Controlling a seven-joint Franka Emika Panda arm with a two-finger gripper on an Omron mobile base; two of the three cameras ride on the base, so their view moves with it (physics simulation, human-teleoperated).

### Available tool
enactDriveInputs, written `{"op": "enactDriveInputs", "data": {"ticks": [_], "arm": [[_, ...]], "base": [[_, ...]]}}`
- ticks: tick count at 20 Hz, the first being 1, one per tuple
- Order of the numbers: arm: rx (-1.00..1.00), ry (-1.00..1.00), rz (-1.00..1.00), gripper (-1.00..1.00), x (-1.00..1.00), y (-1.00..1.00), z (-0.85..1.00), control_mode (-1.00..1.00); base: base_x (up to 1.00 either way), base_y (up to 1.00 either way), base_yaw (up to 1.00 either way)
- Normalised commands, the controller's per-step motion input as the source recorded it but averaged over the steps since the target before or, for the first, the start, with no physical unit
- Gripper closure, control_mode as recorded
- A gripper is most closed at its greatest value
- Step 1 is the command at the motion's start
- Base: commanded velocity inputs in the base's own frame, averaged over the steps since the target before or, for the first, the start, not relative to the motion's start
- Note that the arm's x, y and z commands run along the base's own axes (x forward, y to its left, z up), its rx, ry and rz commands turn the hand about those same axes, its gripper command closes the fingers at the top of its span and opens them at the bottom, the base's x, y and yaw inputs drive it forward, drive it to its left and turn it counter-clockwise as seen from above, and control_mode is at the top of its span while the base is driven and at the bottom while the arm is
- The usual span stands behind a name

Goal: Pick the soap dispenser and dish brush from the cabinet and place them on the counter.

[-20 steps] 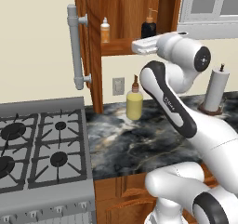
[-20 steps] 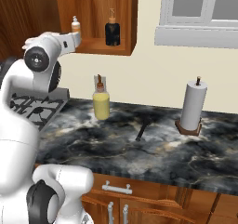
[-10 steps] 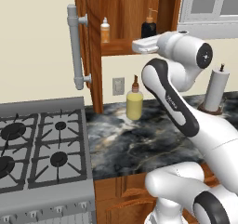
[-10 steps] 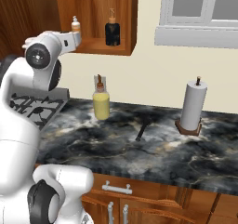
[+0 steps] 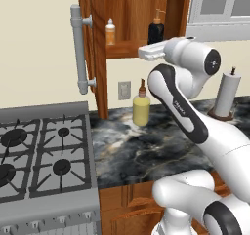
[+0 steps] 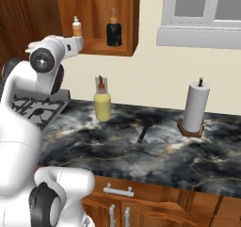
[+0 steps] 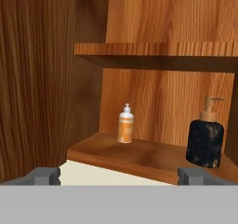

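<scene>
The reddish-brown cabinet [image 5: 95, 48] stands open. On its lower shelf [image 7: 139, 155] sits the soap dispenser [image 7: 204, 141], a black bottle with a tan pump, also seen in the base views [image 5: 156, 29] [image 6: 113, 30]. A dark dish brush [image 6: 144, 132] lies flat on the black marble counter [image 6: 164, 160]. My gripper [image 7: 118, 176] is open, its fingertips wide apart with nothing between them. It hovers just in front of the shelf edge and faces into the cabinet, with the hand [image 5: 149, 51] [image 6: 74, 43] to the dispenser's left.
A small orange bottle with a white cap [image 7: 125, 124] stands left of the dispenser. On the counter [image 5: 146, 151] are a yellow bottle [image 5: 141, 107] and a paper towel holder [image 6: 194, 108]. The open door's grey bar handle [image 5: 78, 48] juts out at left, above the stove [image 5: 44, 156].
</scene>
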Motion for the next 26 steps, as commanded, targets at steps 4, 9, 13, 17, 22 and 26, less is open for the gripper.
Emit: {"op": "enactDriveInputs", "data": {"ticks": [4,9,13,17,22,26], "arm": [[0.00,0.00,0.01,-1.00,0.12,0.00,-0.02,-1.00],[0.00,-0.01,0.03,-1.00,0.08,0.00,0.00,-1.00],[0.00,0.00,0.04,-1.00,0.10,0.00,0.00,-1.00],[0.00,0.00,0.04,-1.00,0.08,0.00,-0.01,-1.00],[0.00,-0.07,0.03,-1.00,0.00,0.03,-0.02,-1.00],[0.00,-0.14,0.00,-1.00,0.00,0.08,-0.03,-1.00]], "base": [[0.00,0.00,0.00],[0.00,0.00,0.00],[0.00,0.00,0.00],[0.00,0.00,0.00],[0.00,0.00,0.00],[0.00,0.00,0.00]]}}
